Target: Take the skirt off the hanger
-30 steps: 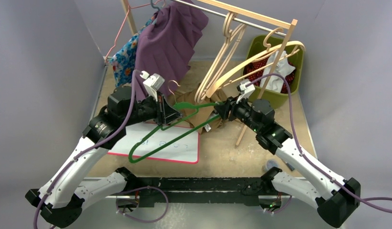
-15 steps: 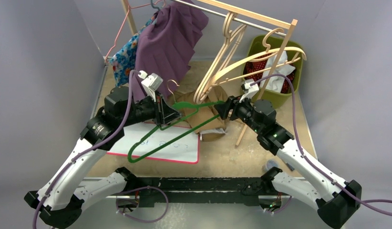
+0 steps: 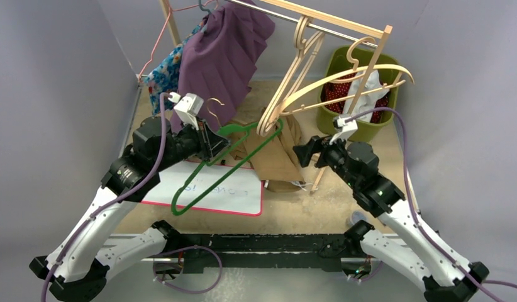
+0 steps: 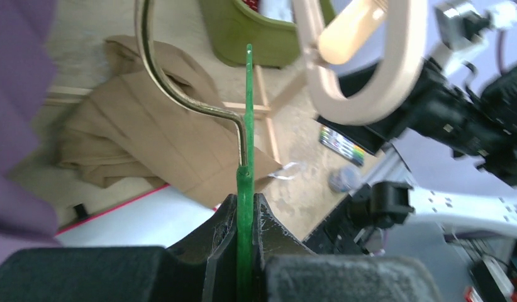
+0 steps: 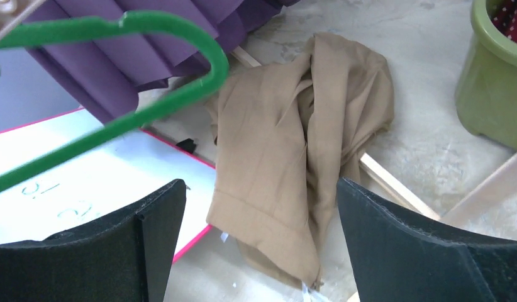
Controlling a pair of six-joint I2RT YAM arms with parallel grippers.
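Skirt (image 5: 294,170) now off hanger (image 5: 117,124); whole right-wrist.

Crumpled tan skirt (image 5: 294,157) lies off green hanger (image 5: 117,124).

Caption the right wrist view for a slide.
Open right gripper facing crumpled tan fabric skirt, beside bare green plastic hanger.

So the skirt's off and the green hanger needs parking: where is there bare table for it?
Freest: the table strip in front of the tan skirt, right of the whiteboard, up to the near edge. The whiteboard's face is bare too. Crowded: the back, under the purple garment and wooden hangers, and between skirt and green bin, where the rack leg stands.
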